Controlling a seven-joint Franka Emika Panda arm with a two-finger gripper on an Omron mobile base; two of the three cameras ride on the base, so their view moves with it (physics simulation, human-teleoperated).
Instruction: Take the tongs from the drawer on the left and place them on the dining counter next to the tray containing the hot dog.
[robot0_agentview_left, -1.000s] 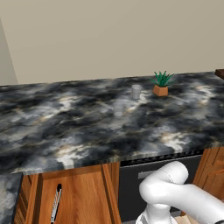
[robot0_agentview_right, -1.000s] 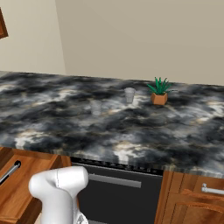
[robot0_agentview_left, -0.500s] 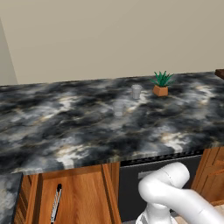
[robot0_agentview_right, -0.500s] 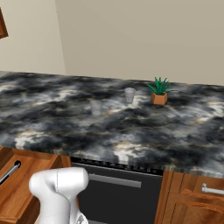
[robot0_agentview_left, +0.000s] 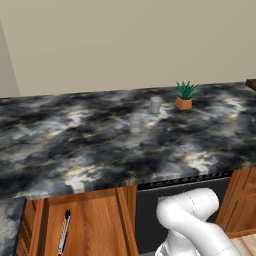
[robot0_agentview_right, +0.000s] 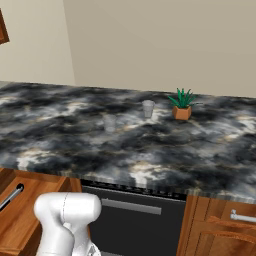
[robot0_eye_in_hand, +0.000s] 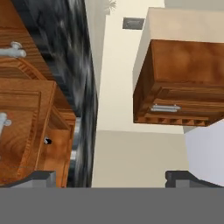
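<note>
Early stage. Wide shallow reddish-brown wooden drawer (robot0_agentview_left: 85, 227) already pulled open at lower left; slim silvery tongs with a black end (robot0_agentview_left: 64, 232) lying inside, untouched. Two-finger gripper (robot0_eye_in_hand: 111, 177) spread wide, empty, well apart from them. Beyond, black-and-grey marbled stone counter (robot0_agentview_left: 100, 145) with a potted green plant (robot0_agentview_left: 184, 95). Grasping, carrying, placing all left.

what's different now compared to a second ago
Only the white arm shifted a little in the base views: its elbow swung slightly left. Nothing was taken hold of or let go. The tongs lie in the open drawer as before; potted plant and two cups unmoved.
</note>
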